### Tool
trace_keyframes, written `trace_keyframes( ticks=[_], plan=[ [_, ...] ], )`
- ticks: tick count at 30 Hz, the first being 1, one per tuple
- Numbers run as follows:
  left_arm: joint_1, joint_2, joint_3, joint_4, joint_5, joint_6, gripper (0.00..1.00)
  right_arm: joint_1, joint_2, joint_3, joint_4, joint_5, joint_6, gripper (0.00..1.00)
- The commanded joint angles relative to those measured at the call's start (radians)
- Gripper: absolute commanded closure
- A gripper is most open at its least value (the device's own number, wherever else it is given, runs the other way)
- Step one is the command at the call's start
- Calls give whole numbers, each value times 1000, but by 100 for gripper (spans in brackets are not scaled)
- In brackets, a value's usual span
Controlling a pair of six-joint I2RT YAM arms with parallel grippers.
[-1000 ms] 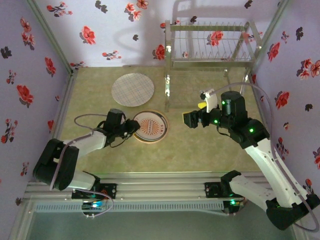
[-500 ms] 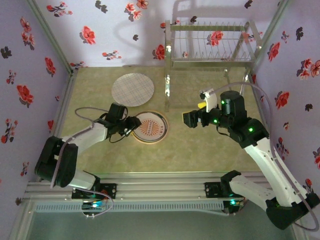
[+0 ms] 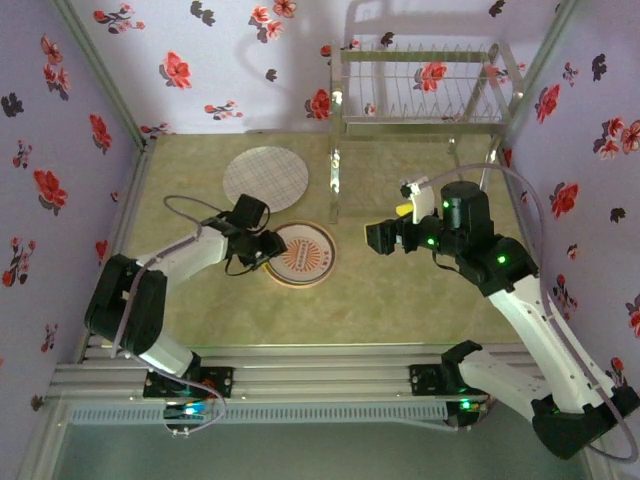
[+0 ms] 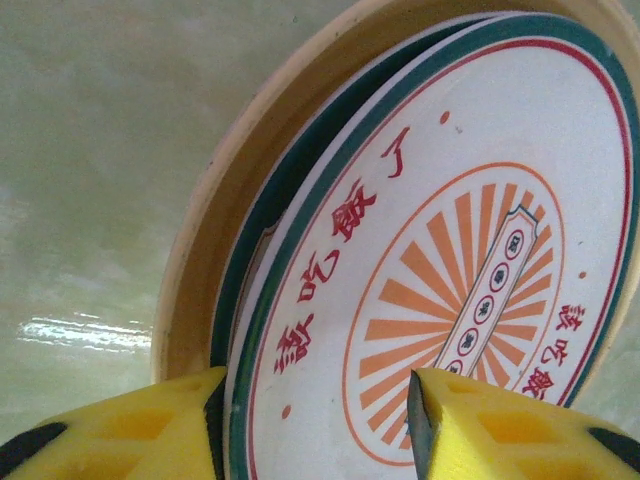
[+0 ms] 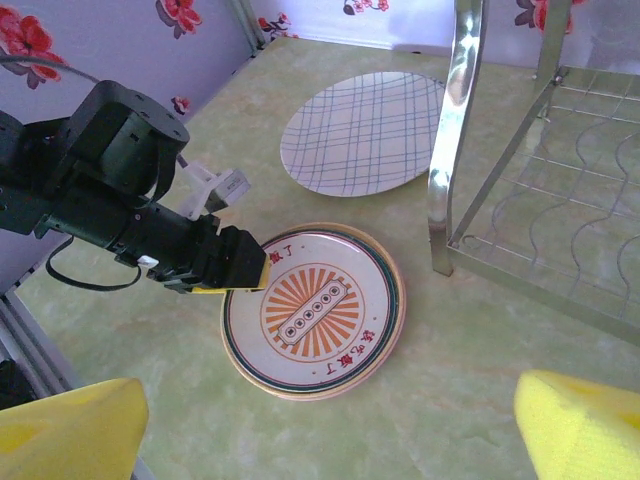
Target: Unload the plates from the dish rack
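Note:
A white plate with an orange radial pattern and teal rim (image 3: 305,255) (image 4: 450,250) (image 5: 315,310) lies flat on top of a small stack; a tan rim (image 4: 195,260) shows beneath it. My left gripper (image 3: 268,246) (image 4: 315,430) (image 5: 240,265) is open at the stack's left edge, its yellow fingers (image 4: 150,425) about half open either side of the rim. A plaid cream plate (image 3: 265,179) (image 5: 362,133) lies flat farther back. The silver dish rack (image 3: 420,95) (image 5: 458,110) stands at the back right. My right gripper (image 3: 380,238) (image 5: 330,400) hangs open above the table, right of the stack.
The rack's near left leg (image 3: 334,190) stands just behind the plate stack. Floral walls close in the table on the left, back and right. Bare green tabletop (image 3: 400,300) lies in front of the stack and under the right arm.
The left wrist has swung toward the back of the table, its gripper staying at the stack's left edge. The right arm and the plates have not moved.

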Motion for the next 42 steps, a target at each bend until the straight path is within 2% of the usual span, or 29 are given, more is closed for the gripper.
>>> trace_keyframes(
  ticks=[1,6,15,18,19,21,22,24,25,27,29,30,33,35,37,38,40,42],
  plan=[
    [-18,24,48,-129,-72,39,49,8,-7,10,13,16,13,5],
    [-37,31,109,-223,-146,51,43,9,-5,13,7,39,12,5],
    [-54,3,172,-318,-206,72,31,9,5,35,-11,139,22,5],
    [-54,-28,199,-370,-247,80,26,8,-5,52,-23,284,31,4],
    [-53,-51,208,-388,-269,82,23,7,-12,57,-26,367,44,1],
    [-36,-106,217,-401,-292,80,16,3,-14,77,-58,552,80,1],
    [-21,-148,213,-392,-295,82,1,-4,-14,84,-87,649,107,1],
    [21,-231,189,-357,-285,81,0,-33,-17,82,-147,790,165,1],
    [51,-277,169,-326,-270,81,0,-49,-25,72,-175,828,191,1],
    [103,-348,135,-296,-267,63,0,-64,-56,39,-188,827,194,1],
    [153,-404,104,-270,-268,55,0,-64,-111,-19,-167,810,165,1],
    [170,-428,89,-247,-273,67,0,-64,-143,-59,-142,842,159,1],
    [178,-506,41,-228,-409,87,0,-64,-248,-224,-24,1090,207,1],
    [173,-549,11,-241,-574,77,0,-73,-292,-376,135,1186,122,1],
    [170,-561,-17,-263,-750,52,0,-113,-284,-489,245,1178,70,1],
    [173,-559,-40,-229,-802,105,0,-151,-259,-529,277,1134,59,1],
    [180,-552,-93,-139,-841,258,0,-205,-197,-605,377,1045,17,1],
    [181,-552,-194,41,-838,483,0,-229,-138,-669,509,1002,-19,1]
  ],
)
